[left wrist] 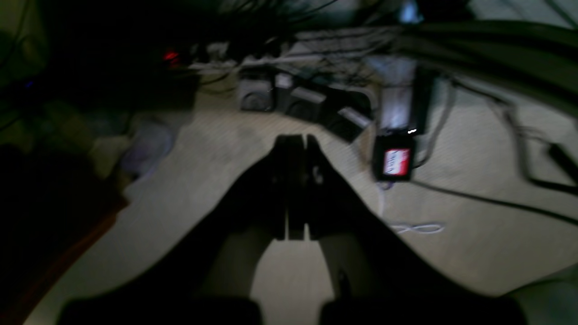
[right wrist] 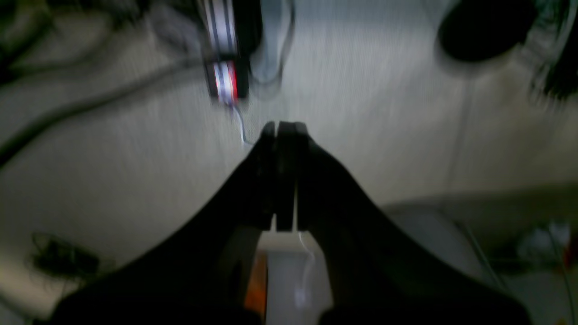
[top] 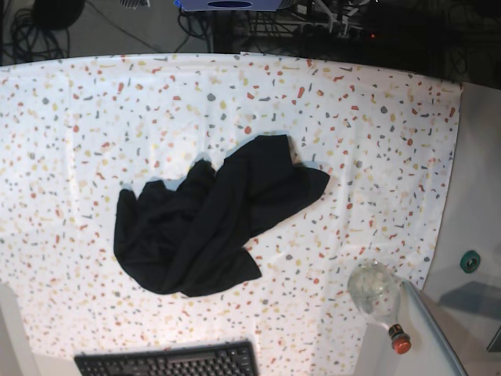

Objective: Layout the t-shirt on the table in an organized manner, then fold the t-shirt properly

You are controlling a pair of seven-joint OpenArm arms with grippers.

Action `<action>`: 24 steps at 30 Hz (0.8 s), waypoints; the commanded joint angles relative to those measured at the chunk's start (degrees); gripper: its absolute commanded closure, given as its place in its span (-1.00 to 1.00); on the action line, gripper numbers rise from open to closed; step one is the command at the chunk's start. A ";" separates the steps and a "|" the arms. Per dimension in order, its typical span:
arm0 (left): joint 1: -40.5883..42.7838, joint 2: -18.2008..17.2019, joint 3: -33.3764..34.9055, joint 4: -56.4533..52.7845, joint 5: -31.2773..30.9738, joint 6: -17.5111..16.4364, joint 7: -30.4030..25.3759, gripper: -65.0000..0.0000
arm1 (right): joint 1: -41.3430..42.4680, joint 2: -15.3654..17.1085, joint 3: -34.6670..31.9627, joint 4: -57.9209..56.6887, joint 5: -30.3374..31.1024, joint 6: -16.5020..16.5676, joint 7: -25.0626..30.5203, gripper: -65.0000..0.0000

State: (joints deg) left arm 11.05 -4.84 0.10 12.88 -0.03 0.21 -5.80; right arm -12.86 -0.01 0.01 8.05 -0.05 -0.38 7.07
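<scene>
From the base view I count one t-shirt [top: 207, 223], one tabletop [top: 376, 125], one keyboard [top: 168, 362] and one bottle [top: 377, 294]; neither of my arms shows there. The t-shirt lies crumpled in a dark heap a little left of the tabletop's middle, with one lobe reaching toward the far right and the bulk bunched toward the near left. The keyboard sits at the near edge, just clear of the shirt, and the clear bottle with a red cap lies on its side at the near right corner, well apart from the cloth. My wrist views show what the base view does not: my left jaws [left wrist: 295, 151] are pressed together with nothing between them, pointed at a pale floor strewn with cables and small dark boxes; my right jaws [right wrist: 284, 133] are likewise pressed together and empty, over a blurred pale floor with one small red-and-white device beyond the tips. Neither wrist view catches the t-shirt or the speckled cloth, so the shirt lies away from both sets of jaws, untouched.
</scene>
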 commanded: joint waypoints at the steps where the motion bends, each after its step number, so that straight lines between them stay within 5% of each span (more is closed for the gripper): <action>1: -1.07 0.31 0.12 -1.50 0.34 0.10 2.51 1.00 | 1.30 0.05 0.03 0.43 0.10 -0.01 -2.02 1.00; 8: -0.54 0.58 0.12 -0.97 -0.01 0.10 4.88 1.00 | 2.09 0.05 0.12 0.43 0.10 -0.01 -5.27 1.00; 17: 2.09 -0.57 0.21 0.52 0.34 0.10 -0.48 1.00 | -0.54 0.05 0.21 0.87 0.10 -0.01 0.18 1.00; 24: 5.70 -1.97 0.21 4.83 0.34 0.10 -0.57 1.00 | -8.37 0.14 0.30 12.47 0.19 -0.19 1.06 1.00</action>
State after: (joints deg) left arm 15.97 -6.39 0.21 17.82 0.16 0.05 -6.00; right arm -21.04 -0.01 0.08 20.45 -0.03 -0.45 7.57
